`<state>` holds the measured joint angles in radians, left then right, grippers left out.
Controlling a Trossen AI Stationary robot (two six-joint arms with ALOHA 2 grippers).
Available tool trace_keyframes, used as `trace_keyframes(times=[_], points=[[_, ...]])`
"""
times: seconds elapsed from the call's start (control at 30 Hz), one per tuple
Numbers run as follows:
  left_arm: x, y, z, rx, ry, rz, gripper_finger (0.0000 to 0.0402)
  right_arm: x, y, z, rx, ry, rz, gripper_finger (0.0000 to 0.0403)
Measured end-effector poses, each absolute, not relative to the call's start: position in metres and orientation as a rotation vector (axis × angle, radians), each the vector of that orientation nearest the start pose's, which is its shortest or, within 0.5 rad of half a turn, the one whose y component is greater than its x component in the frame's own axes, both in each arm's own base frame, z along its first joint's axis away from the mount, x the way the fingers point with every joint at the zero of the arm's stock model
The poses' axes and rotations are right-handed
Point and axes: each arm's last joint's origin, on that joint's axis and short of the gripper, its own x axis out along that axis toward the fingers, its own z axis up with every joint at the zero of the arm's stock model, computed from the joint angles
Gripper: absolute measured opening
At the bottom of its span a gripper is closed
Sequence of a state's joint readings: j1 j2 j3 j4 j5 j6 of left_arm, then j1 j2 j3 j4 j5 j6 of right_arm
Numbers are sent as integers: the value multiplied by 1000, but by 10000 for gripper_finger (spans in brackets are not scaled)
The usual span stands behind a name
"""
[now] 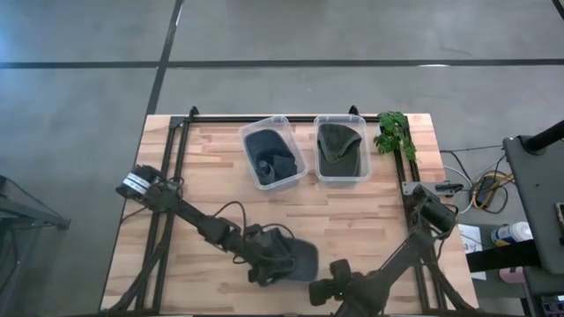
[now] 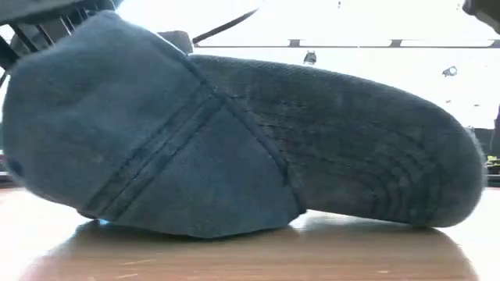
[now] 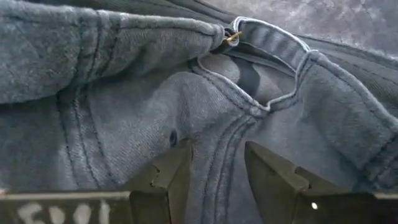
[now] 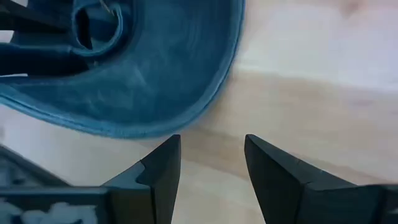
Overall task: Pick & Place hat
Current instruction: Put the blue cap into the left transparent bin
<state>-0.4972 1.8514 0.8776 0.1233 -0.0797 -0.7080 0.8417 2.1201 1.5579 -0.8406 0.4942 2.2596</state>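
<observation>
A blue-grey denim cap [image 1: 300, 258] lies near the table's near edge, and it fills the low view [image 2: 234, 133] with its underside on the wood. My left gripper [image 1: 269, 261] is open at the cap's crown, below the back strap opening [image 3: 249, 74]. A stitched seam [image 3: 217, 155] runs between its fingers. My right gripper [image 1: 333, 289] is open just to the right of the cap and nearer the table's near edge. In its wrist view its fingers [image 4: 211, 168] stand over bare wood, short of the cap's brim [image 4: 155, 93]. My left gripper has its open fingertips [image 3: 171, 171] against the crown cloth on either side of the seam, near the back opening. The fingers come slanting down from the table's left. Nothing is pinched, and the cap rests on the table.
Two clear plastic bins stand at the far middle of the table. The left bin [image 1: 251, 132] holds a dark hat and the right bin [image 1: 317, 119] holds an olive-green hat. A green plant [image 1: 394, 132] sits at the far right corner. Bare wood lies between the bins and the cap.
</observation>
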Motion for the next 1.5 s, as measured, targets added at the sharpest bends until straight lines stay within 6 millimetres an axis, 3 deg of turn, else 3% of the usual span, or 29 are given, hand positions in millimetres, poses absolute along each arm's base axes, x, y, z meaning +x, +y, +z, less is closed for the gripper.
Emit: trace_keyframes(times=[0.33, 0.47, 0.7, 0.83, 1.0, 1.13, 1.5], points=[[282, -190, 111, -621, 937, 29, 153, 307, 289, 125, 1451, 549, -722, 166], [270, -201, 108, -617, 959, 70, 153, 309, 282, 128, 1513, 494, -683, 166], [248, -211, 102, -621, 1017, 184, 153, 289, 261, 141, 1507, 491, -686, 166], [248, -213, 102, -708, 964, 263, 153, 287, 245, 149, 1597, 458, -622, 166], [253, -209, 104, -732, 856, 323, 153, 293, 230, 137, 1702, 421, -544, 168], [256, -206, 104, -736, 844, 335, 153, 293, 227, 126, 1733, 502, -552, 168], [256, -206, 104, -745, 845, 332, 153, 297, 233, 129, 1793, 556, -515, 169]])
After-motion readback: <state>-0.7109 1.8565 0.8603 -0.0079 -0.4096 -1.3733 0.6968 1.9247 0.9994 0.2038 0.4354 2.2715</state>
